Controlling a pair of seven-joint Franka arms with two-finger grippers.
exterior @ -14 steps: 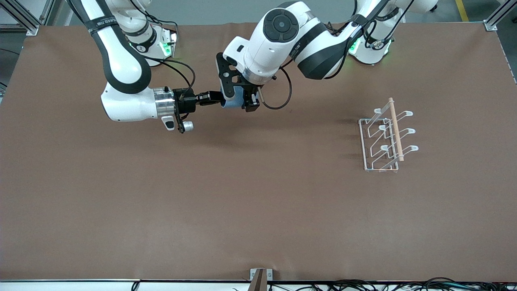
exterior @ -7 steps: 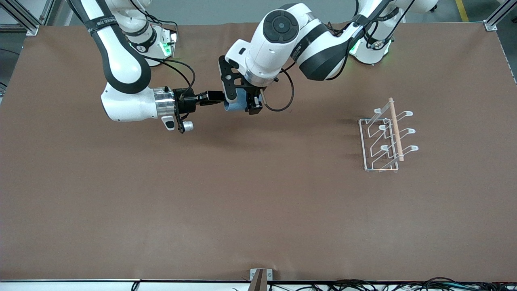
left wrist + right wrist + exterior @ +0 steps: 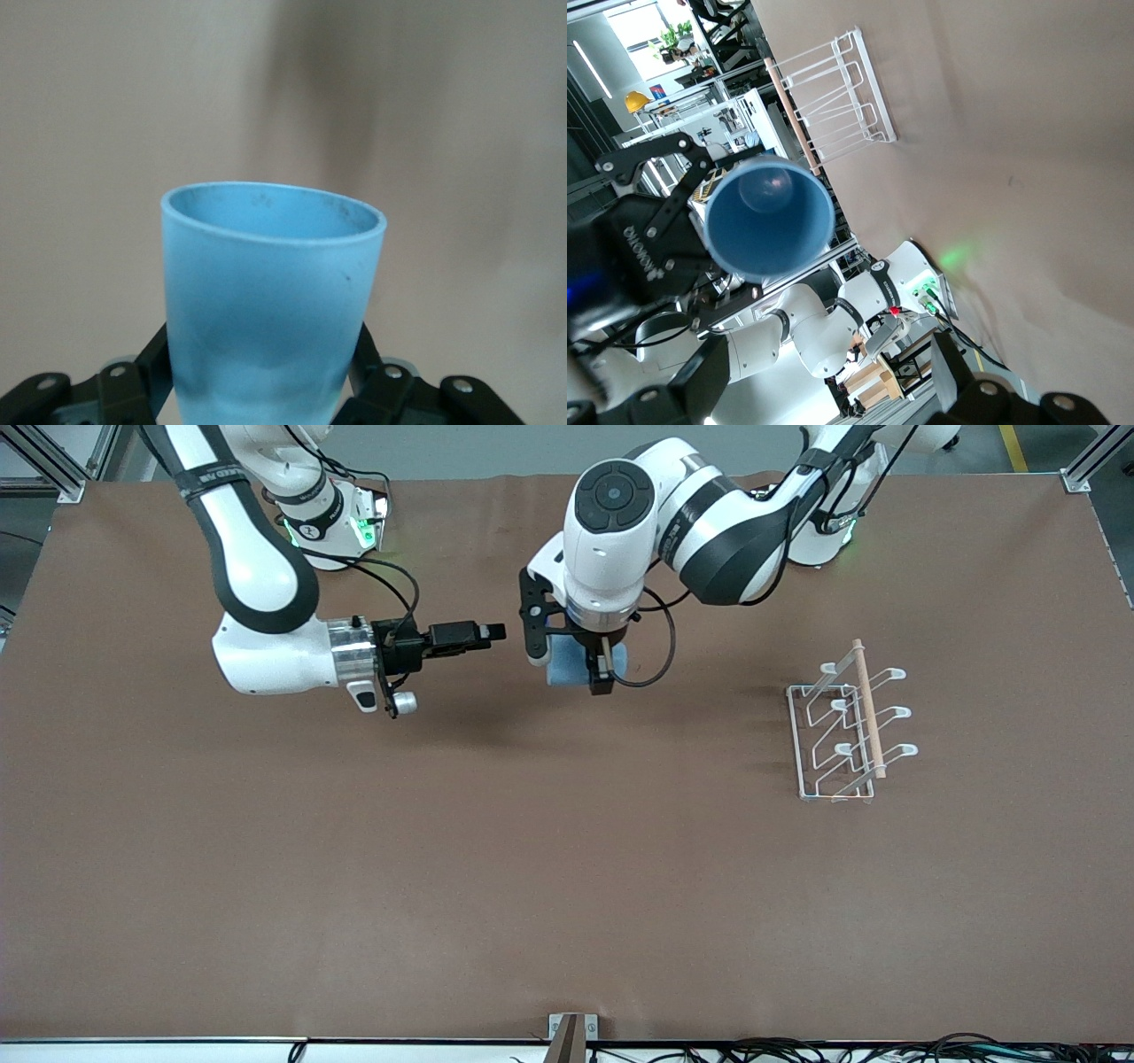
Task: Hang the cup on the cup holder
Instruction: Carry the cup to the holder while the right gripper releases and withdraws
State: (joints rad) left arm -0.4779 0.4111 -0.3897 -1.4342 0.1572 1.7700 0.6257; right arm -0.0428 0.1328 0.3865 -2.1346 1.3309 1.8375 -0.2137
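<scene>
Front view: left gripper (image 3: 580, 676) up over the table (image 3: 532, 850), jaws clamped on the cup (image 3: 562, 670); right gripper (image 3: 496, 631) level in the air at the cup's nine o'clock, apart from it, jaws parted and empty; cup holder (image 3: 846, 726) standing at the cup's three o'clock, well apart, toward the left arm's end.

Left wrist view: cup (image 3: 270, 305) gripped low between dark fingers (image 3: 376, 390), mouth up in the picture, tipped toward the camera.

Right wrist view: open mouth of the cup (image 3: 769, 217) facing the camera; cup holder (image 3: 833, 97) at one o'clock of it.

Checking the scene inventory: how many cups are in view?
1. The cup is held in the air by the left gripper over the table's middle, between the open right gripper and the cup holder, which has none on it.
</scene>
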